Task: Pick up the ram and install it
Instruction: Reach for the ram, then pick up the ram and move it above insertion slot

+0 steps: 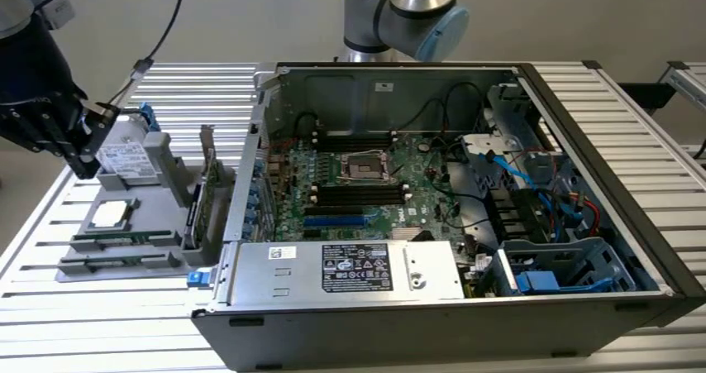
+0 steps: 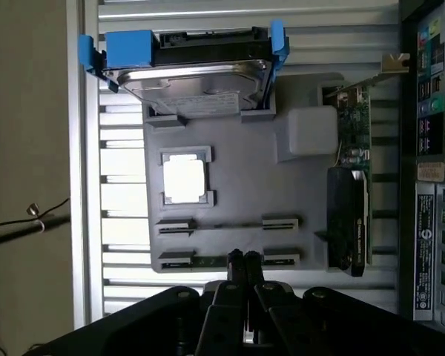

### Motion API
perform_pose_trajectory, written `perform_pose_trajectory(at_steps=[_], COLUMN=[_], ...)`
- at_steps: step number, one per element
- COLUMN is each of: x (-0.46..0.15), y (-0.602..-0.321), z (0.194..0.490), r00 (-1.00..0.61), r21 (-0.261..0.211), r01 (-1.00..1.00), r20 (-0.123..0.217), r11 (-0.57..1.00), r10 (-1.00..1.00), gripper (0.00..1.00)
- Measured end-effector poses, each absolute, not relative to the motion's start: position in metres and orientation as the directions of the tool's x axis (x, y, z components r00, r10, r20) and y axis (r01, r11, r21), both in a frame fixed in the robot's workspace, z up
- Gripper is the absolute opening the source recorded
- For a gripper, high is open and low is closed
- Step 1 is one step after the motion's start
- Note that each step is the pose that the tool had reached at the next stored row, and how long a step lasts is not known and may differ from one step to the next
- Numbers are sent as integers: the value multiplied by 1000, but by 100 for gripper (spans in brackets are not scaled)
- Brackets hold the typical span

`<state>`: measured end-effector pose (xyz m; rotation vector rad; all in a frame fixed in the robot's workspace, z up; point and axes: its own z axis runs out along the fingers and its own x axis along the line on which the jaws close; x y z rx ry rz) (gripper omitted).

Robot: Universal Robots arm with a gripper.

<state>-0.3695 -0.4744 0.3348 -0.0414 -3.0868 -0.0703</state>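
Observation:
A ram stick (image 2: pixel 227 224) lies on edge in the grey holder tray (image 2: pixel 245 178), held between two small brackets. Another ram stick (image 2: pixel 208 259) lies parallel to it in the row closest to the fingers. My gripper (image 2: pixel 245 261) is shut, its two black fingers pressed together with nothing between them, and its tips hang over that closest stick. In the exterior view the gripper (image 1: pixel 84 171) hangs above the far left part of the tray (image 1: pixel 155 216), and both ram sticks (image 1: pixel 121 240) lie along the tray's near side.
The tray also carries a hard drive in blue brackets (image 2: pixel 193 74), a square silver processor (image 2: pixel 184 178) and an upright graphics card (image 2: pixel 348 215). On the exterior view's right stands the open computer case (image 1: pixel 596 183), with the motherboard's black memory slots (image 1: pixel 359 193) inside.

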Motion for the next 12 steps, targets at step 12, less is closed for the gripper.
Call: perform_pose_trajectory(at_steps=[12], x=[-370], y=[-481], z=[332], r00=[-999], r21=[45], r01=[6], r20=[54], r11=[999], r10=[3], gripper=[10])
